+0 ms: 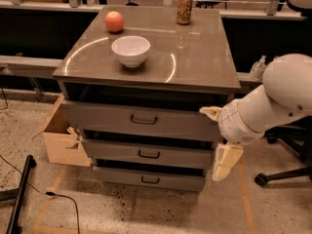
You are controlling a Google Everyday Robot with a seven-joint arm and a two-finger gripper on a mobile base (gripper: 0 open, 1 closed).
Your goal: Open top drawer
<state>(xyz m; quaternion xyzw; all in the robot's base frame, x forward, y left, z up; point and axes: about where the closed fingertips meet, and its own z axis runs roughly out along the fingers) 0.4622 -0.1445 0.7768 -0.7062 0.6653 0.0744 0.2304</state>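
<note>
This looks like a robotics lab: a speckled floor (pixel 146 213) marked with tape (pixel 41 211), a loose cable (pixel 68 198), a cardboard box (pixel 61 143), an office chair (pixel 280 172), and a white robot arm (pixel 273 101). Its gripper (pixel 226 162) hangs beside the drawer cabinet (pixel 195 57).

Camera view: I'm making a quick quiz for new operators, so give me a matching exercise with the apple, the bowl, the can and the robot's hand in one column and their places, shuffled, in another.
Things
1. apple
2. bowl
3. can
4. hand

Places
A. at the right edge of the cabinet, about level with the top drawer
B. far left of the cabinet top
C. far edge of the cabinet top, right of middle
D. on the cabinet top, nearer the front than the other two things there

Pairs: 1-B; 2-D; 3-C; 4-A
</note>
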